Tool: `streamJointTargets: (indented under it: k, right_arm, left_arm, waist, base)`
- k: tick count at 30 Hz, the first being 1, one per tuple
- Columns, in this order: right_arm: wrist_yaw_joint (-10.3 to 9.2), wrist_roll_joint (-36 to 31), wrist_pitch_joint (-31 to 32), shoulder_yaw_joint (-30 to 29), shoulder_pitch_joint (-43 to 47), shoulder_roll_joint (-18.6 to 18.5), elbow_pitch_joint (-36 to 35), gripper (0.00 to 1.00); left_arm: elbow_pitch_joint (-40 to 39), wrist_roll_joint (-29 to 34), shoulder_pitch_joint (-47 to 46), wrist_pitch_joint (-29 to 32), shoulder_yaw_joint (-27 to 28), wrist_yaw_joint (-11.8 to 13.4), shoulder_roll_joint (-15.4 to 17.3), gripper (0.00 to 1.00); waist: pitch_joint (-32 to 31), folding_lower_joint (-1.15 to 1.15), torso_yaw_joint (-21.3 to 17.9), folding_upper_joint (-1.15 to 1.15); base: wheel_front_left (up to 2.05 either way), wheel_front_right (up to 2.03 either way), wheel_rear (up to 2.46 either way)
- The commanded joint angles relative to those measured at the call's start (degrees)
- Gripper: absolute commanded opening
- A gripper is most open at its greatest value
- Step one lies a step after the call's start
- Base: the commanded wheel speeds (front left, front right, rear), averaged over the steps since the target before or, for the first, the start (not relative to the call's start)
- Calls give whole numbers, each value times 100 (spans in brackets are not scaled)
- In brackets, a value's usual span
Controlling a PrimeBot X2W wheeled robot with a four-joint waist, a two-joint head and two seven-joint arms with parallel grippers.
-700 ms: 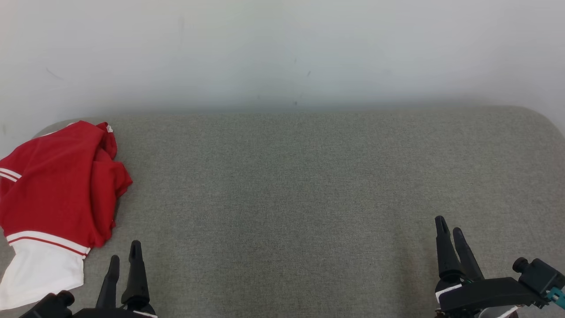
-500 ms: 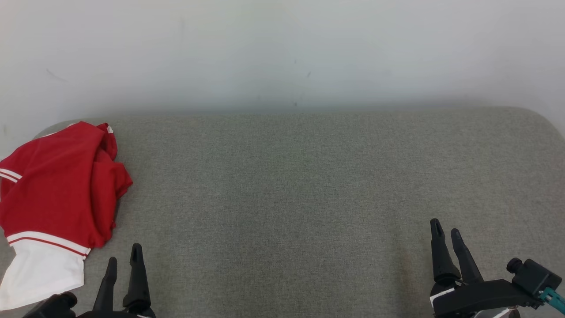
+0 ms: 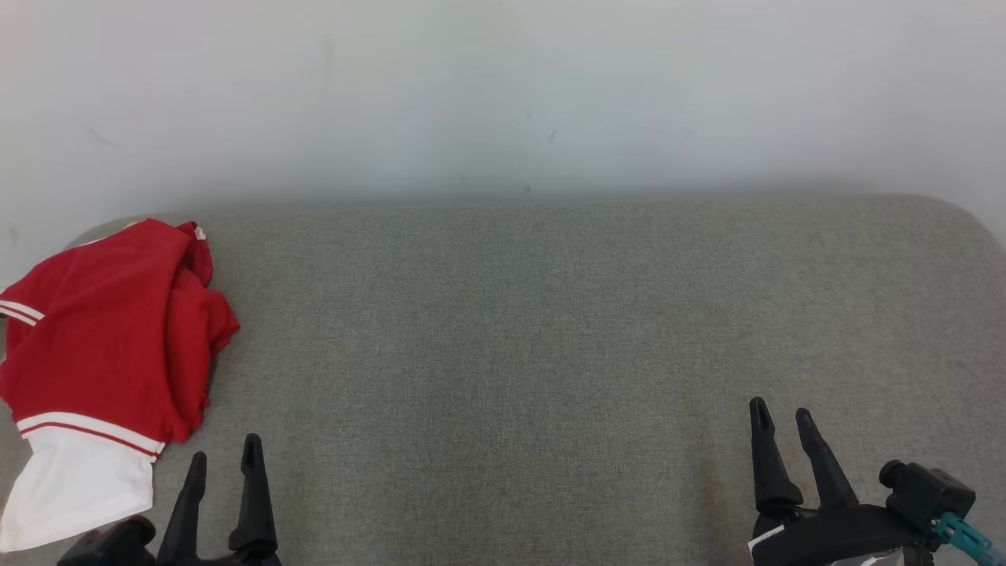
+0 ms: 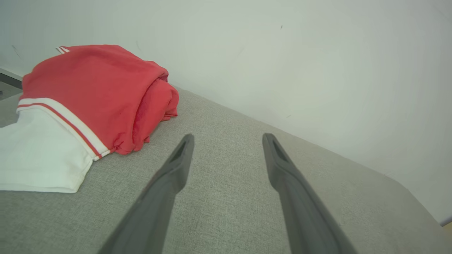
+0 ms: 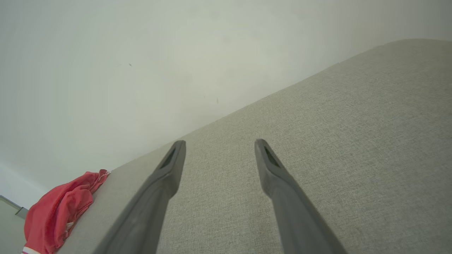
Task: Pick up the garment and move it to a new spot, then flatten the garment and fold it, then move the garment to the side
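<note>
Over the cushion [image 3: 503, 314], left tool [image 3: 224, 448], right tool [image 3: 780, 409], fingers [image 4: 175, 165] forward, spread wide, empty, probably hovering

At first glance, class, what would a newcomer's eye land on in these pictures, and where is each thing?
The red and white garment stands out most, lying bunched at the far left end of the grey cloth surface. Next come the left claw and right claw, both open and empty, at the lower corners of the head view, the left one close beside the garment without touching it.
</note>
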Motion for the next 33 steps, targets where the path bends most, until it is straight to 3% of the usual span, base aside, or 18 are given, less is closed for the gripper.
streamJointTargets:
  k: [1,33]
  right_arm:
    - [34,-224,-65,24,-33,-20,-44,100]
    - [32,-1916,-338,50,64,-23,-377,100]
  left_arm:
    - [-105,219,13,-74,-31,35,63,100]
    - [-370,1778,203,-495,-219,57,264,100]
  waist:
    - [-1,0,4,0]
    - [-71,0,-15,0]
  base:
    - [0,0,0]
    - [0,0,0]
